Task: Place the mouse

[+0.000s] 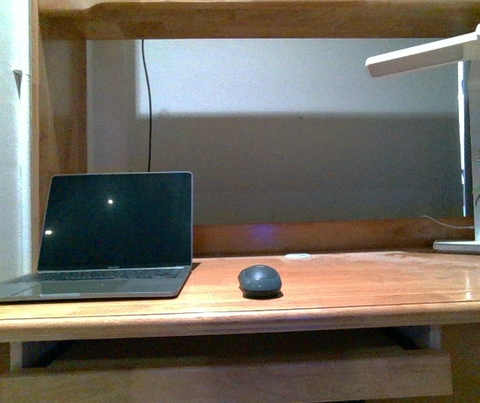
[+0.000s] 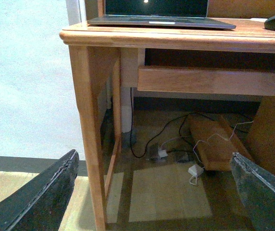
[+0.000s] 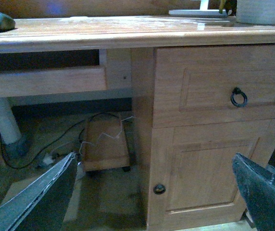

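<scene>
Resting on the wooden desk (image 1: 366, 290), the mouse (image 1: 260, 280) is a small dark grey dome with a smooth matte top, lying just right of the open laptop (image 1: 97, 239) and apart from it. The front view shows the white desk lamp (image 1: 466, 126) and a small flat white object (image 1: 298, 255) near the back board; neither arm appears there. The wrist views sit below the desk edge: the left gripper (image 2: 152, 192) hangs with jaws spread wide before the desk leg (image 2: 92, 144) and floor cables (image 2: 176, 144), and the right gripper (image 3: 152, 192) is likewise spread, empty, facing the drawer (image 3: 219, 82) and cupboard door (ring handle (image 3: 238, 97)). Bare desktop extends right of the mouse.
</scene>
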